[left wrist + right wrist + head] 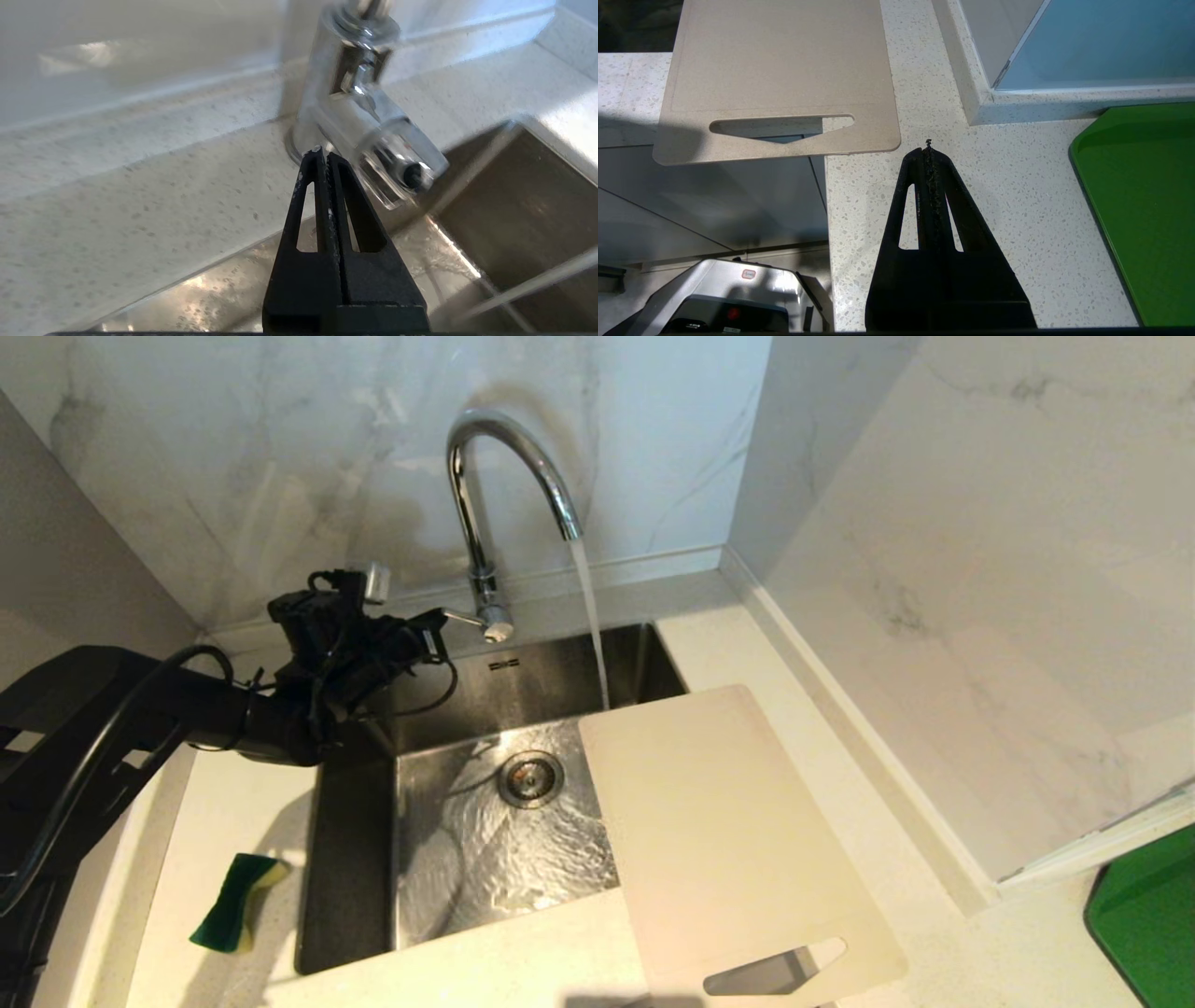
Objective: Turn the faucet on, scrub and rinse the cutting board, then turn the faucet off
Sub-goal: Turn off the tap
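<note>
A: What is the biggest thing here?

B: The pale speckled stone table [980,952], which wraps around a rectangular stainless-steel sink [355,859] set against a marble-patterned wall.

A: And the cutting board?

B: The large flat off-white plastic cutting board [728,831] with rounded corners lies tilted across the sink's right side. Its far end hangs over the basin, and its near end, with the elongated slot handle, juts past the table's front edge. In the right wrist view the same board [784,70] sits just ahead of the gripper tips, apart from them.

A: Is water running?

B: Yes. The tall shiny chrome gooseneck faucet [495,476] stands behind the sink, and a stream falls from its curved spout, passing close by the board's far corner; I cannot tell whether it strikes the board. The basin floor around the round drain [530,778] ripples with water.

A: Where are the arms?

B: The black left gripper [431,637] reaches in from the left, its tips just beside the thin side lever at the faucet base. In its wrist view the left gripper [322,156] is pressed closed, holding nothing, right by the chrome base [345,107]. The right gripper [928,149] hovers over the table, also closed and empty, between the board and a green plastic tray [1148,210].

A: Anything smaller?

B: A green-and-yellow sponge [238,901] lies on the table left of the sink.
</note>
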